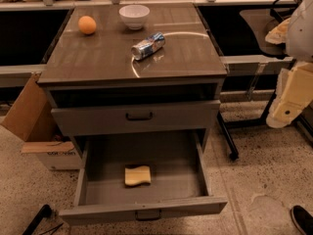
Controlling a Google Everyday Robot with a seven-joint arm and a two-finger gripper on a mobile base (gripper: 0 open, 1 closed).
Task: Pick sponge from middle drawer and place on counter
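The sponge (137, 175), a pale-yellow block with wavy sides, lies flat near the middle of the floor of the middle drawer (98, 190). This grey drawer is the lowest one and is pulled fully open. The counter (98, 58) is the glossy brown-grey cabinet top above it. My gripper (282, 112) hangs at the right edge of the camera view on the cream and white arm. It is beside the cabinet at about counter height, well to the right of the sponge and above it, and touches nothing.
On the counter are an orange (87, 24), a white bowl (134, 16) and a crushed can (148, 45) lying on its side. The drawer above (139, 116) is closed. A cardboard box (34, 126) stands left of the cabinet, and a dark side table (264, 28) with black legs stands to the right.
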